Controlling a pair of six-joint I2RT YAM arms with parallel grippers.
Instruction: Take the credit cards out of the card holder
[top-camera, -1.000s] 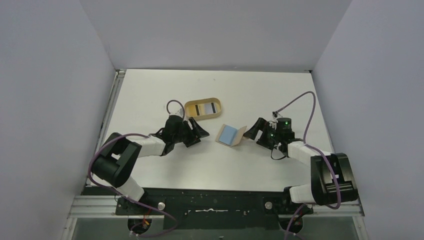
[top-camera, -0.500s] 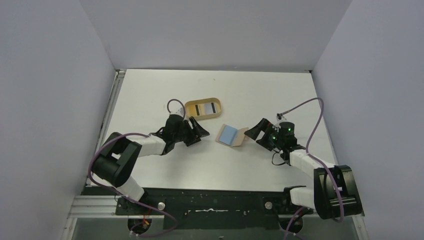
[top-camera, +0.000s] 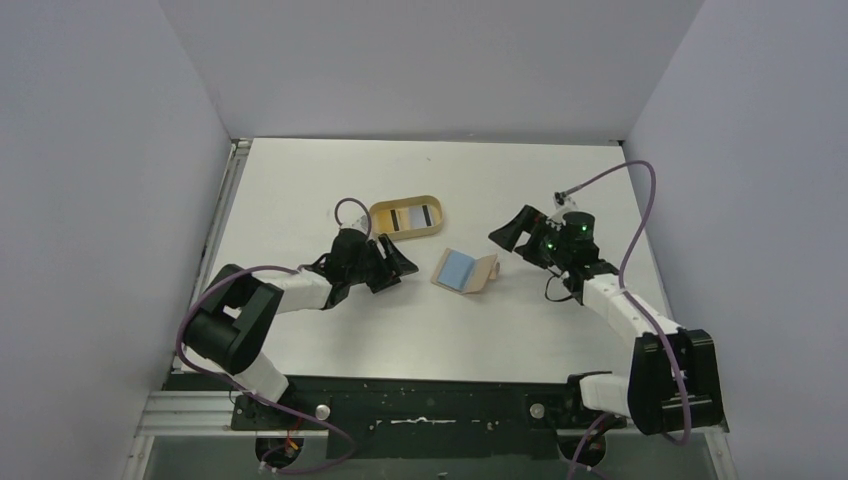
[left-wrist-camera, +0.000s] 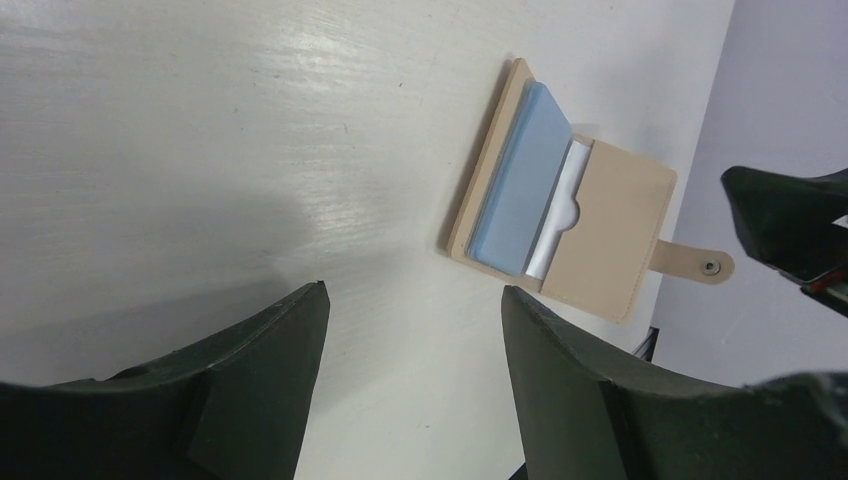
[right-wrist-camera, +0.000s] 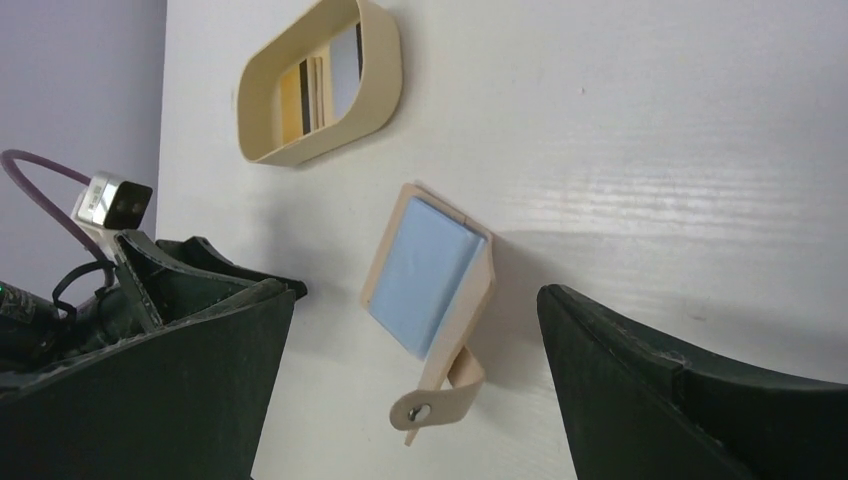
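The card holder lies opened out on the white counter, between the two grippers and touching neither. Its light blue inner panel faces up. The tan flap on the side toward the right gripper is tilted up off the counter, and its rounded snap tab with the small stud sticks out past that edge. In the left wrist view, a narrow white strip shows at the mouth of the tan pocket beside the blue panel. Whether it is a card or lining cannot be told.

Beyond the card holder and off to its left, clearly apart from it, stands an oval tan tray. The credit cards lie flat inside the tray, side by side. In the right wrist view, one shows yellow-orange print and the other a bluish-grey face.

The left gripper sits low on the counter just to the left of the card holder, its jaws parted and holding nothing. The right gripper is on the card holder's right, near the raised flap, its jaws spread wide and also holding nothing.
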